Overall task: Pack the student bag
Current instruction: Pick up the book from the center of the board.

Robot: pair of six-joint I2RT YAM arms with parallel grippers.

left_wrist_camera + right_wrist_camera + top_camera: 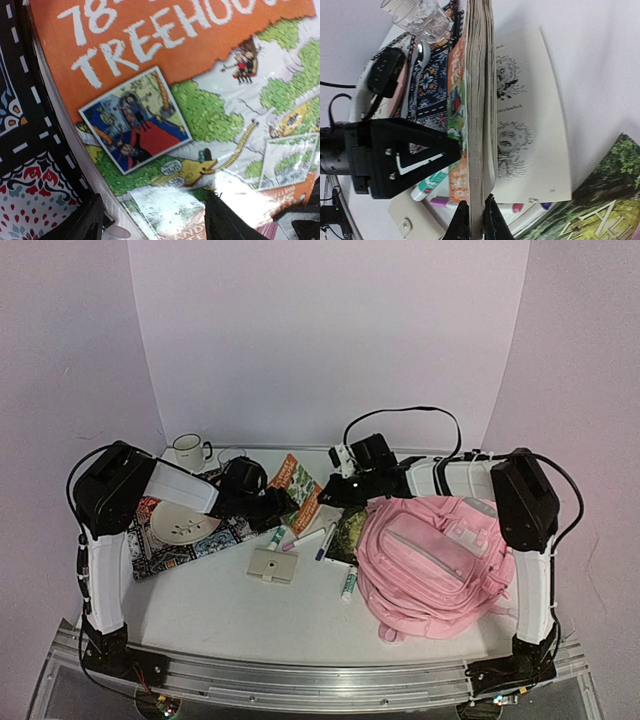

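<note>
The student bag, a soft pink backpack, lies flat at the right of the table. An orange-covered book stands tilted up left of it, near the table's middle back. My right gripper is shut on the book's page edge, and a few pages hang open toward the table. My left gripper is open, close against the orange cover, one dark finger on each side of the view. In the top view the left gripper sits just left of the book.
A green book, several markers, a glue stick and a beige case lie at mid-table. A plate rests on a patterned mat at left. A mug and a glass stand behind.
</note>
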